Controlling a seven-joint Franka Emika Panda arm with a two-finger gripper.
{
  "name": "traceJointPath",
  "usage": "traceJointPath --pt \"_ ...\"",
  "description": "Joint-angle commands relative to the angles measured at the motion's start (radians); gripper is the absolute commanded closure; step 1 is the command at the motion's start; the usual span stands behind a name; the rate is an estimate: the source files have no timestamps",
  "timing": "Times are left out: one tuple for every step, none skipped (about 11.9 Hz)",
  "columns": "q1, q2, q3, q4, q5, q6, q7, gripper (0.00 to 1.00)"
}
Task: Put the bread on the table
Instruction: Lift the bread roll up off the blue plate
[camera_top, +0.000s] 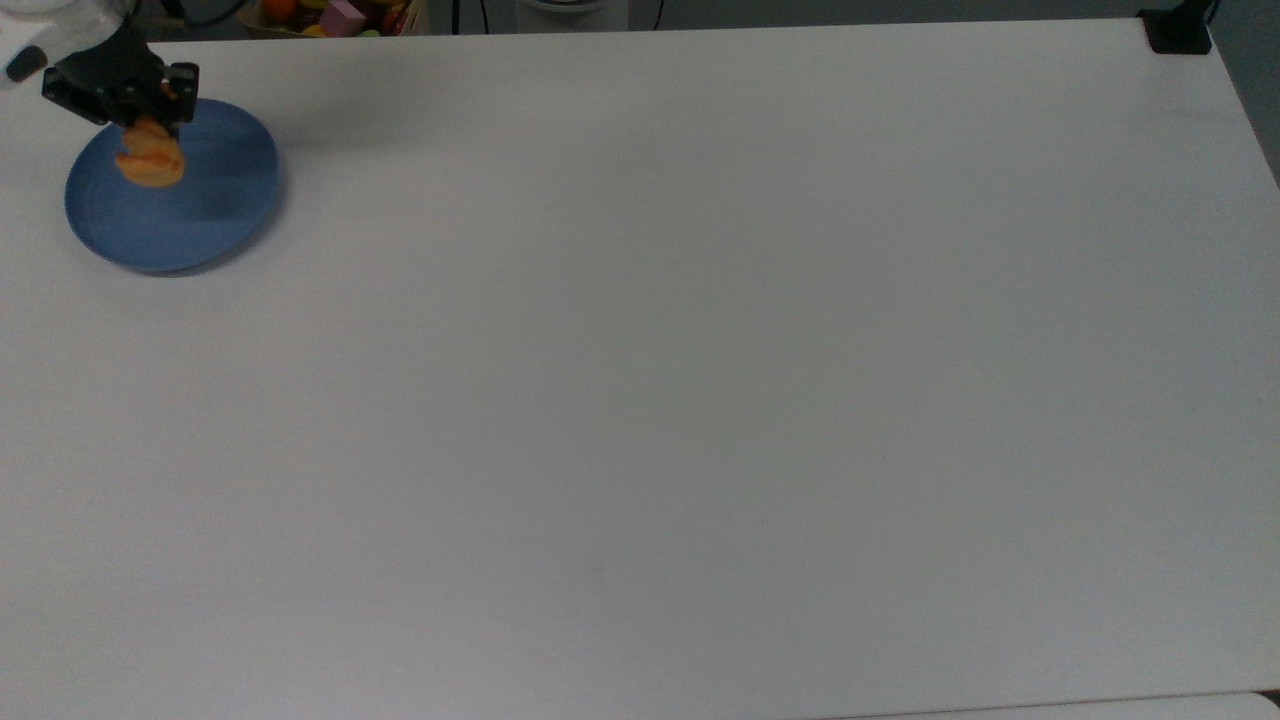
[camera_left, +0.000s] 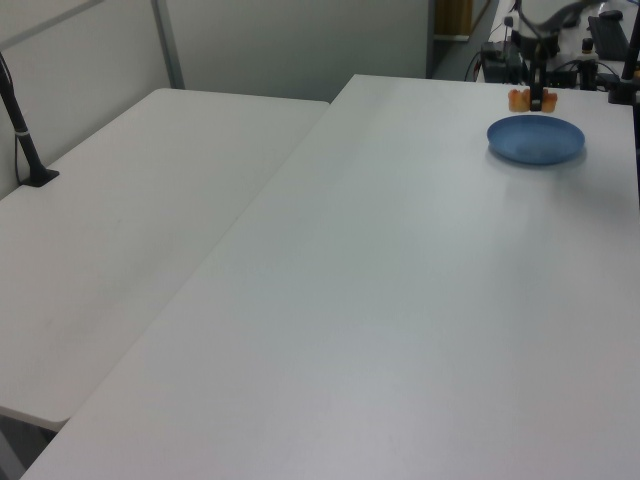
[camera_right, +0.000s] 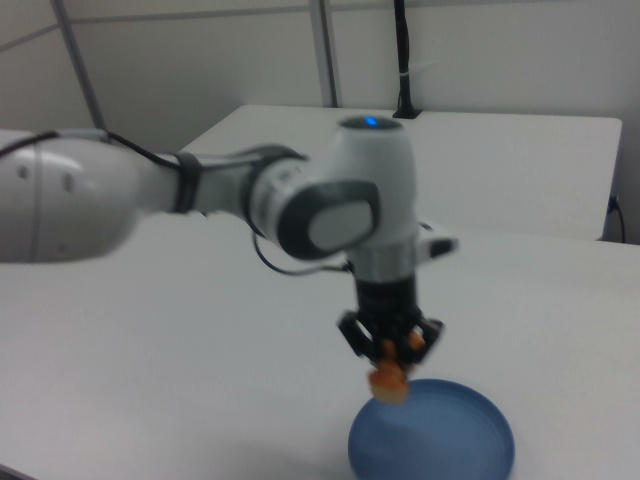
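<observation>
- Gripping the bread (camera_top: 150, 160) between closed fingers, our gripper (camera_top: 135, 118) holds it in the air above the blue plate (camera_top: 190, 230); in the right view we see the loaf (camera_right: 387, 381) hanging clear of the plate's (camera_right: 440, 450) surface
- We find the plate resting on the table (camera_top: 700, 380) near the far corner on the top view's left; nothing lies on it
- In the left view the bread (camera_left: 520, 100) sits above the plate's (camera_left: 535, 140) far rim; the gripper (camera_left: 537, 98) points straight down
</observation>
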Motion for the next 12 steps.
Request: traceJointPath --pt "0.122 -0.156 0.000 -0.036 -0.011 -0.200 0.005 0.75" --pt "0.157 -0.196 0.000 -0.036 -0.003 -0.263 0.006 0.75" --pt "0.203 -0.230 0.000 -0.036 0.004 -0.321 0.011 0.75" --pt "0.248 -0.259 0.001 -0.038 0.006 -0.379 0.035 0.75" --pt "0.303 -0.284 0.009 -0.038 0.006 -0.429 0.084 0.75" --pt "0.346 -0.302 0.036 -0.038 0.009 -0.478 0.136 0.74" --pt "0.393 -0.312 0.070 -0.039 0.026 -0.522 0.190 0.73" --pt "0.438 -0.315 0.099 -0.038 0.049 -0.567 0.251 0.73" --pt "0.472 -0.322 0.143 -0.041 0.052 -0.595 0.307 0.73" --pt "0.487 -0.332 0.191 -0.052 0.069 -0.610 0.351 0.73" --pt "0.494 -0.333 0.243 -0.056 0.101 -0.618 0.393 0.72" --pt "0.500 -0.332 0.301 -0.061 0.115 -0.616 0.443 0.72"
